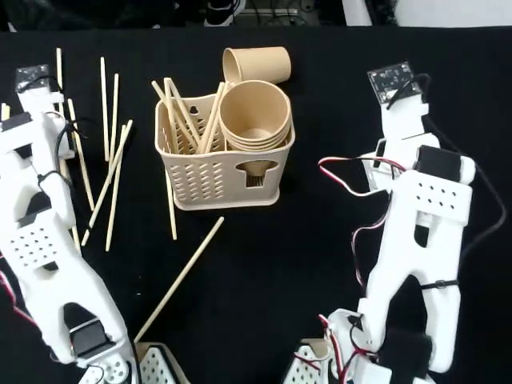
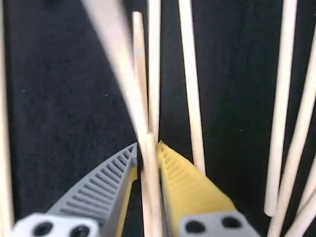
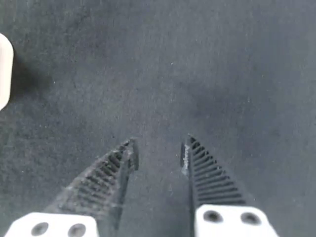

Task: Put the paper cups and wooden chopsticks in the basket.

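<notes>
Left tool (image 2: 148,144) clamped shut on one chopstick (image 2: 152,197), lying among loose chopsticks (image 1: 106,112) on the surface (image 2: 59,98) beside the basket (image 1: 210,180). Right tool (image 3: 158,148) parted, empty. Step: chopstick pickup. Next, probably: release close to the same spot.

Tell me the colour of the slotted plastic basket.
The plastic basket is beige, clearest in the high view.

Held chopstick (image 2: 150,197): blurred close to the lens, near end cut off between the fingers of the left gripper (image 2: 148,144).
Cup stack (image 1: 254,112): lower parts hidden inside the basket (image 1: 216,180); number unclear.
Chopsticks in basket (image 1: 178,108): lower ends behind its wall.
Loose chopsticks (image 1: 82,160) left of basket: some partly under the left arm (image 1: 40,240).
Pale thing (image 3: 4,69): cut off by the edge, unidentifiable.
</notes>
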Motion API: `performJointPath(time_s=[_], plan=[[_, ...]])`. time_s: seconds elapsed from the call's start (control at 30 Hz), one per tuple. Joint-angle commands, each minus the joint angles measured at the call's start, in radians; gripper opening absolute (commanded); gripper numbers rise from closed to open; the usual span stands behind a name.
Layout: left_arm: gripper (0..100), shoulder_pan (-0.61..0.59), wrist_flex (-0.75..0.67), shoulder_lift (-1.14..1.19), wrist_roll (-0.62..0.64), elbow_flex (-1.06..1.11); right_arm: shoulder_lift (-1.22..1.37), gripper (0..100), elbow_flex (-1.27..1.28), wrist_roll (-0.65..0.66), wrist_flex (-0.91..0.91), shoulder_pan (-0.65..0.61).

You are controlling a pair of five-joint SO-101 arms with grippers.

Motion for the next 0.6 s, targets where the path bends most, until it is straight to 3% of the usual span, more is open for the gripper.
performJointPath(time_s=[0.0, 0.23, 0.37, 0.57], plan=[[3, -0.018, 0.1, 0.008, -0.011, -0.065, -0.001, 16.2, -0.002, 0.009, -0.011, 0.011], [3, -0.018, 0.255, -0.064, -0.002, -0.148, -0.001, 15.5, 0.058, 0.009, -0.017, 0.014], [3, -0.01, 0.353, -0.233, 0.04, -0.168, -0.001, 0.9, 0.11, 0.011, -0.04, 0.015], [3, 0.01, 0.385, -0.516, 0.097, -0.076, -0.002, 1.2, 0.331, 0.006, -0.272, 0.031]])
